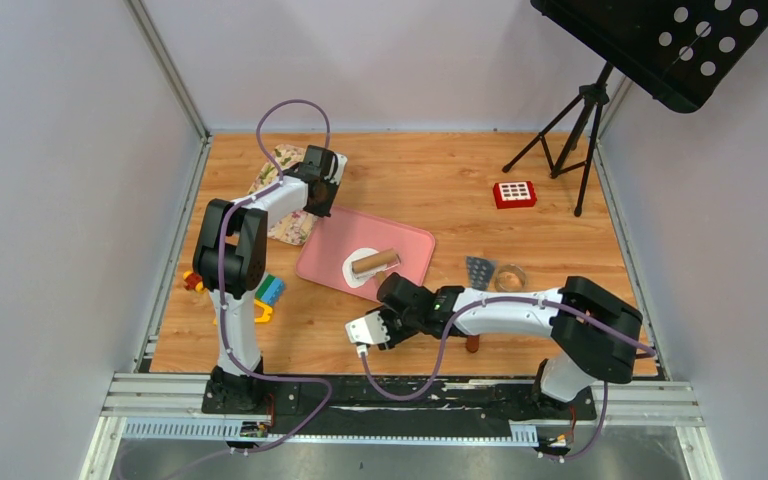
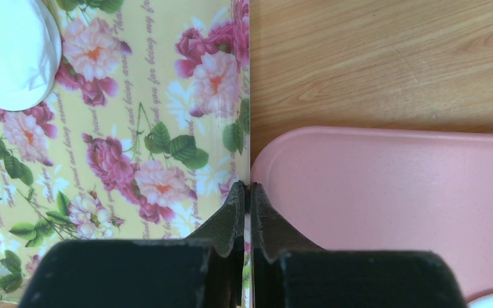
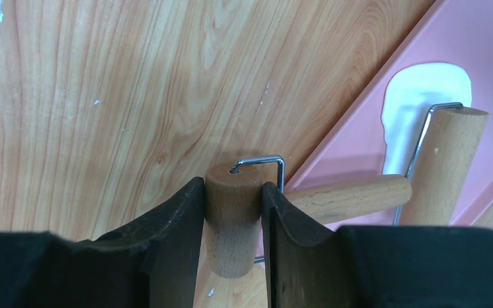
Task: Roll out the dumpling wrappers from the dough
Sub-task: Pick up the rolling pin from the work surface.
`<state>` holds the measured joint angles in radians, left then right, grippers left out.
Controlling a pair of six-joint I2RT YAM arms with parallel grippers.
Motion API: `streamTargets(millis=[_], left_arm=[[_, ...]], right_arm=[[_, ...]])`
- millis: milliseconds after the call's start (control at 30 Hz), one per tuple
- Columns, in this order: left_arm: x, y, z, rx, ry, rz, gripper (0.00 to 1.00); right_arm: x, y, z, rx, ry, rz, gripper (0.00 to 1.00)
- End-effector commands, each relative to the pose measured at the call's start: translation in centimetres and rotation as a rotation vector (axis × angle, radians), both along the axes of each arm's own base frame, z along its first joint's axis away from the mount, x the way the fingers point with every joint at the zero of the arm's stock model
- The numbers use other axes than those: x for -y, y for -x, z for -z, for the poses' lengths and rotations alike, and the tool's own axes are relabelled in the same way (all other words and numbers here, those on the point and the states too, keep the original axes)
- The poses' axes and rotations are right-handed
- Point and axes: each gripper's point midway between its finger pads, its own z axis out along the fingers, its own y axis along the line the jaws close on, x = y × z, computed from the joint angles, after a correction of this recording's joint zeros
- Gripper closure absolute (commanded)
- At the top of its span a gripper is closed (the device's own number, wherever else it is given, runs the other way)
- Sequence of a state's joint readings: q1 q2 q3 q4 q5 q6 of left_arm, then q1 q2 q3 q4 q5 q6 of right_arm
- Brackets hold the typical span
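**Right Gripper on Roller, Dough on Tray**

We find the dough (image 1: 358,270) as a flattened, irregular white sheet on the pink tray (image 1: 405,240). The tray lies near the middle of the tabletop (image 1: 440,180), slightly toward its left edge. The wooden roller (image 1: 375,262) has a barrel at each end of a short handle. Its larger barrel rests across the dough. The right gripper (image 1: 390,287) stands at the tray's near edge with its jaws clamped on the smaller barrel, one finger pressed to each side. This barrel is off the tray, above bare wood.

The left gripper (image 1: 322,208) is at the tray's far left corner, jaws fully closed. In its wrist view the fingertips meet in line with the edge of the floral mat (image 2: 135,128). We cannot tell whether they pinch that edge. The mat lies in the far left corner of the tabletop, just beside the tray. A stack of round white dumpling wrappers (image 2: 6,51) lies on the mat, well apart from the closed fingers.
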<state>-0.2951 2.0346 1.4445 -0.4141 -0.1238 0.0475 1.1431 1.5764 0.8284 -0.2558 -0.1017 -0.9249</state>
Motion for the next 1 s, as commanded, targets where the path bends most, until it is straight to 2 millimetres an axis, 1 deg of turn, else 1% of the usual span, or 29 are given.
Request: streamTargets(millis=[0,67,133,200,267,400,433,567,667,800,867,967], left_arm=[[-0.3,2.5,1.6,-0.093,-0.007,0.008,0.96],[-0.2,2.4,1.5,-0.091,-0.004,0.009,0.96],[-0.2,2.4,1.3,-0.088,-0.002,0.009,0.95],[-0.2,2.3,1.2,-0.084,-0.002,0.011,0.91],[-0.2,2.3,1.0,-0.081,-0.003,0.012,0.84],[-0.1,2.2,0.6,-0.073,0.003,0.019,0.63],[0.0,2.2,0.6,-0.075,0.004,0.023,0.55],[0.1,2.1,0.2,-0.065,0.012,0.032,0.32],[0.4,1.9,-0.5,-0.046,0.027,0.043,0.18],[1.2,1.3,-2.4,-0.001,0.065,0.072,0.02],[1.7,1.0,-4.1,0.038,0.092,0.095,0.0],[3.1,0.9,-6.5,0.08,0.155,0.16,0.0]], right_arm=[[-0.1,0.1,-1.4,-0.005,0.0,0.014,0.98],[-0.2,-0.3,-2.6,0.015,-0.015,0.024,1.0],[-0.2,-0.6,-4.5,0.036,-0.043,0.029,1.0],[-0.4,-1.3,-6.7,0.054,-0.092,0.046,1.0],[-0.5,-2.6,-9.2,0.08,-0.146,0.078,1.0],[-0.4,-6.0,-14.4,0.116,-0.264,0.171,1.0],[-0.2,-6.8,-15.6,0.115,-0.295,0.198,1.0],[0.3,-8.9,-20.2,0.098,-0.398,0.261,1.0],[0.8,-10.1,-22.2,0.086,-0.448,0.317,1.0],[1.6,-11.9,-23.4,0.077,-0.485,0.389,1.0],[2.1,-12.6,-23.6,0.071,-0.498,0.415,1.0],[2.8,-13.7,-24.2,0.087,-0.512,0.451,1.0]])
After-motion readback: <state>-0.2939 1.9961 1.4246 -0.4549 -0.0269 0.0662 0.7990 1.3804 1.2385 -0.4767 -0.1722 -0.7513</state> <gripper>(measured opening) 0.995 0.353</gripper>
